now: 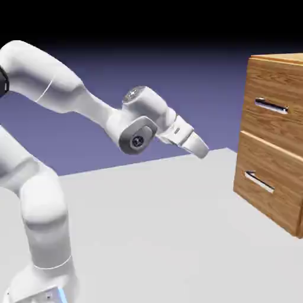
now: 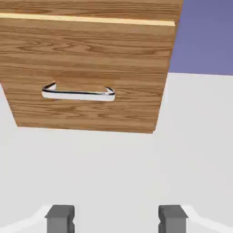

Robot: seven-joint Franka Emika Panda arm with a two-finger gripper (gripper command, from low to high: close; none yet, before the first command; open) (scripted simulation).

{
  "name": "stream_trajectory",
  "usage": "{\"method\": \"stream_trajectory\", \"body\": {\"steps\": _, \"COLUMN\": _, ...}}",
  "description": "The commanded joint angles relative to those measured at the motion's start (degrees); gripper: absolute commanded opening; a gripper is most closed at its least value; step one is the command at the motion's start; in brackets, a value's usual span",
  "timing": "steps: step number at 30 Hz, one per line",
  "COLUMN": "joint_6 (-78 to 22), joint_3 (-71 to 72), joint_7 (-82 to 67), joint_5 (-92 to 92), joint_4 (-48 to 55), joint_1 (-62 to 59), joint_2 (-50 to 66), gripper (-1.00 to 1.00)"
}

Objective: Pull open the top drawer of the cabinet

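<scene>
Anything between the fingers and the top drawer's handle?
Nothing visible: in the exterior view only open air separates the fingers from the top drawer's silver bar handle. The hand view doesn't show that handle.

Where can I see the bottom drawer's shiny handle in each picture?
Exterior view: the bottom drawer's silver bar handle is at the right, below the middle.
Hand view: it is left of the middle, in the upper half.
Shared landmark: the pale seam above the bottom drawer.
</scene>
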Motion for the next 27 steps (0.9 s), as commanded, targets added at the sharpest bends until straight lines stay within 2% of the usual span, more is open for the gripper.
{"method": "stream_trajectory", "body": {"steps": 1, "joint_6": -0.16, "joint_3": 1.48, "joint_7": -0.22, "joint_5": 2.50, "joint_4": 1.13, "joint_1": -1.72, "joint_2": -0.39, "gripper": 0.00}}
{"method": "stream_trajectory", "body": {"steps": 27, "joint_6": -4.38, "joint_3": 40.01, "joint_7": -5.82, "joint_5": 67.28, "joint_4": 30.41, "joint_1": -46.47, "joint_2": -10.55, "gripper": 0.00}}
